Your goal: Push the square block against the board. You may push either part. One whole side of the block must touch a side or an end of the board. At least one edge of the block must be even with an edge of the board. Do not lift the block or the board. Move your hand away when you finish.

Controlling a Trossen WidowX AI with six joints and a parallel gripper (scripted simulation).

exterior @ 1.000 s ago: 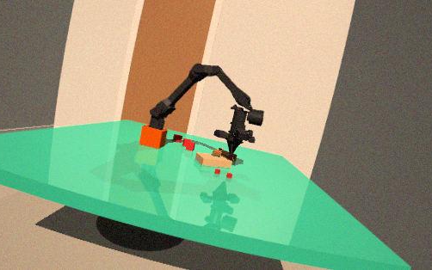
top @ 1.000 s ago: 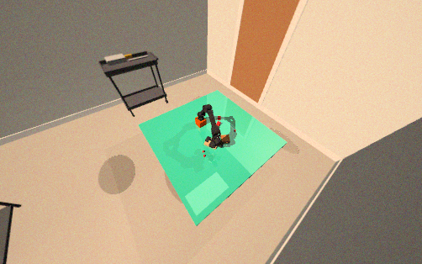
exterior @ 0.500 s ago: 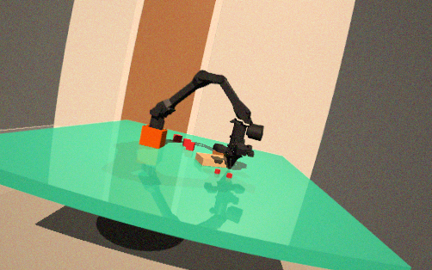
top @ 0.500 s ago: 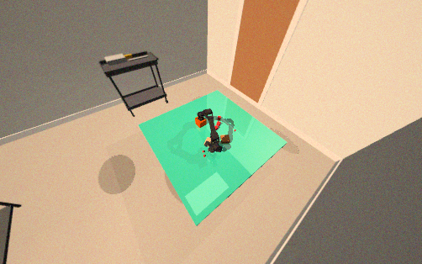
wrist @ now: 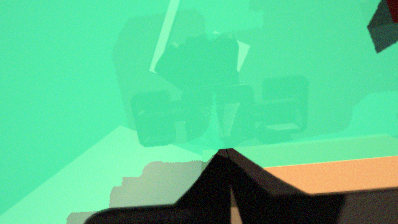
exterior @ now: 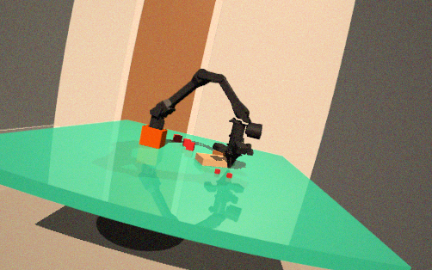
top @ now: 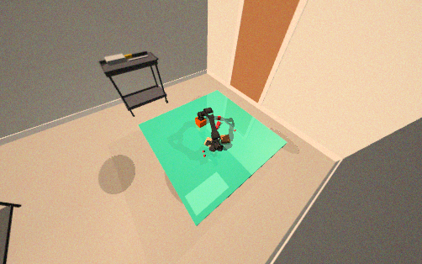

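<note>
Pointing down, closed fingers [top: 215,147] [exterior: 230,166] near an edge of the pale board [top: 208,139] [exterior: 208,160] [wrist: 345,174], green table [top: 161,130] [exterior: 105,202] [wrist: 60,60] spreading beyond

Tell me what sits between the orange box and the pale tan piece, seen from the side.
In the exterior view, a bright red block and a dark red block; from above, neither does.

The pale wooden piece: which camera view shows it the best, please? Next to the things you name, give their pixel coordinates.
The exterior view. There the pale wooden piece [exterior: 208,161] [wrist: 345,175] shows its top and a side, with only the right end behind the arm [top: 214,128] [exterior: 185,91]. The top view shows it tiny and partly covered; the wrist view shows only a strip, probably its edge.
</note>
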